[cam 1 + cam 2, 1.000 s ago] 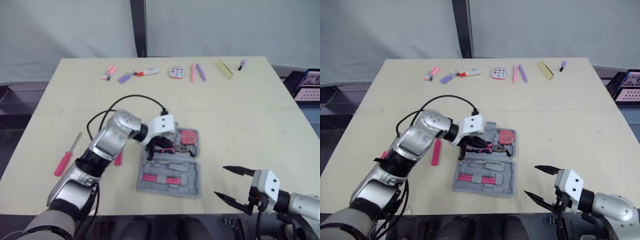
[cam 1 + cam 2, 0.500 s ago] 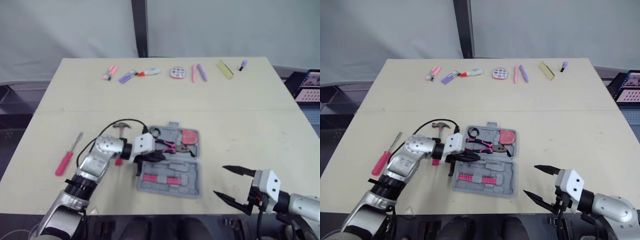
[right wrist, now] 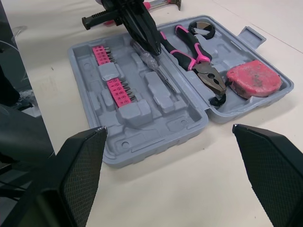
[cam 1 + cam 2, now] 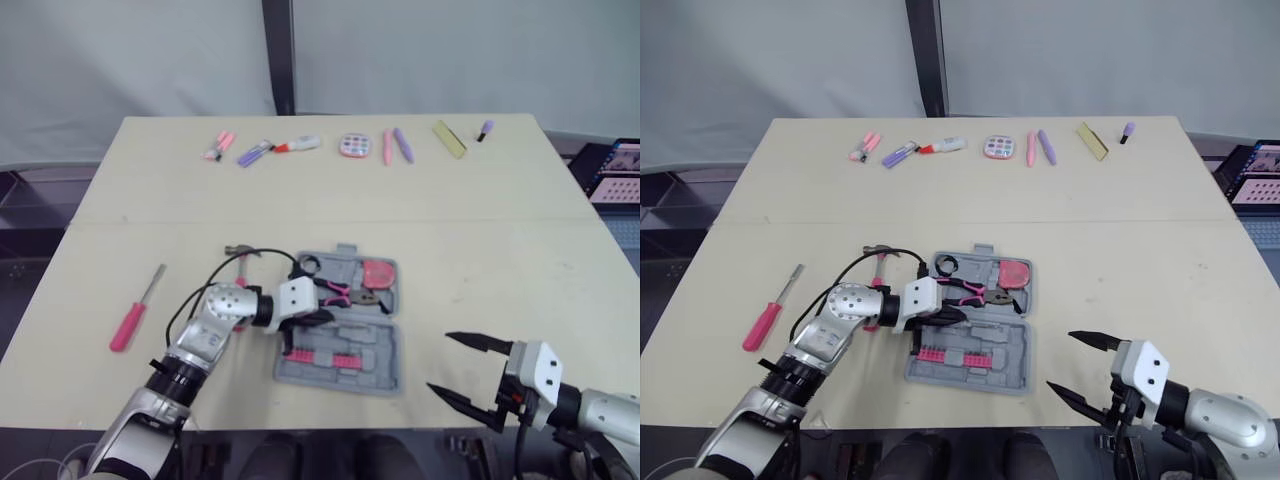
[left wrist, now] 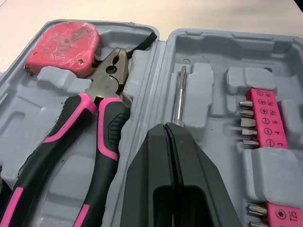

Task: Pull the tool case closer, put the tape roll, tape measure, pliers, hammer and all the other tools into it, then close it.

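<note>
The grey tool case [image 4: 385, 375] lies open near the table's front edge. Its far half holds the pink tape measure [image 5: 64, 46], the pink-and-black pliers [image 5: 102, 101] and the black tape roll [image 4: 308, 265]. My left gripper [image 4: 322, 318] reaches into the case from its left side, shut on a small screwdriver [image 5: 180, 97] whose shaft lies in a slot of the near half. The hammer [image 4: 240, 252] lies on the table left of the case, its handle partly hidden behind my left arm. To the right of the case, my right gripper [image 4: 440, 361] hovers open and holds nothing.
A pink-handled screwdriver [image 4: 133, 312] lies at the table's left. Pink bit strips [image 3: 116, 71] sit in the case's near half. Several pens, markers and small items [image 4: 352, 146] line the far edge.
My left arm dropped from above the pliers to the case's left edge, then slid right into the case. The pliers now lie uncovered in the case. The right gripper has stayed put.
</note>
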